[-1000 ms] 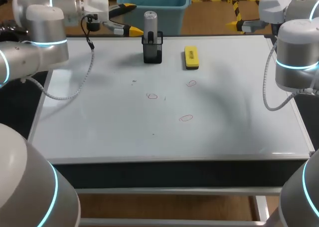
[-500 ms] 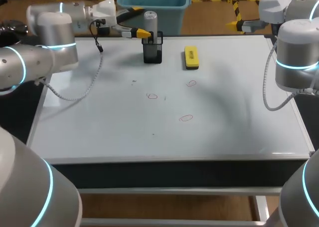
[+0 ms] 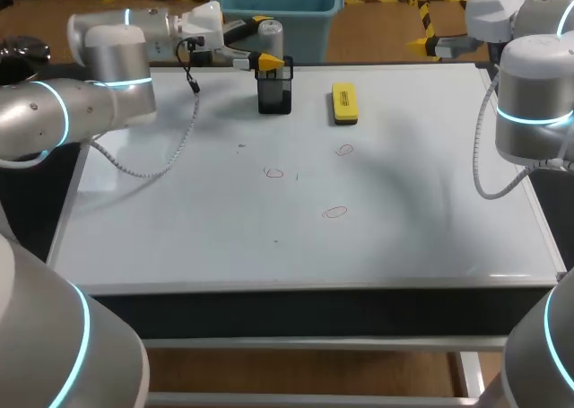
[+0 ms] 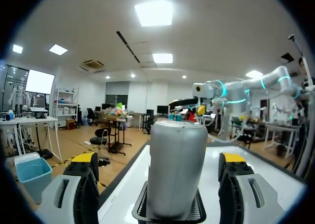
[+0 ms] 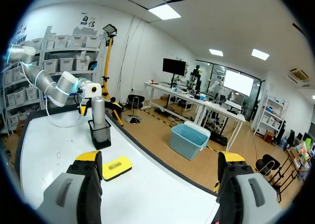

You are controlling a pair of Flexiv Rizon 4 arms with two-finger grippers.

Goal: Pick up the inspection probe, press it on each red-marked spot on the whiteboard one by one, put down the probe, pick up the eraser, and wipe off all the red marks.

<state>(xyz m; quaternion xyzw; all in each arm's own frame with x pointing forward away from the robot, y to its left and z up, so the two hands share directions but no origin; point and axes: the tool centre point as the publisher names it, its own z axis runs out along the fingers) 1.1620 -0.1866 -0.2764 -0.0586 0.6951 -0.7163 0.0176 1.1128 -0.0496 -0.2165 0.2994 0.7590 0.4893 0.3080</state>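
The grey cylindrical probe (image 3: 271,33) stands upright in a black holder (image 3: 274,94) at the back of the whiteboard (image 3: 179,220). My left gripper (image 3: 265,42) is open, one yellow-tipped finger on each side of the probe's top, with gaps showing in the left wrist view, where the probe (image 4: 177,170) fills the space between them. The yellow eraser (image 3: 344,102) lies flat to the right of the holder. Three small red marks (image 3: 273,172), (image 3: 345,150), (image 3: 334,212) sit mid-board. My right gripper (image 5: 160,157) is open and holds nothing, at the back right off the board, the eraser (image 5: 117,168) ahead of it.
The holder (image 5: 102,135) and my left gripper (image 5: 91,91) stand at the far end of the board in the right wrist view. A few faint dark specks (image 3: 240,145) dot the board left of the marks. My right arm's elbow (image 3: 534,94) hangs over the right edge.
My left arm has swung right along the back edge, bringing its open fingers from just left of the holder to either side of the probe's top. The right arm has not moved.
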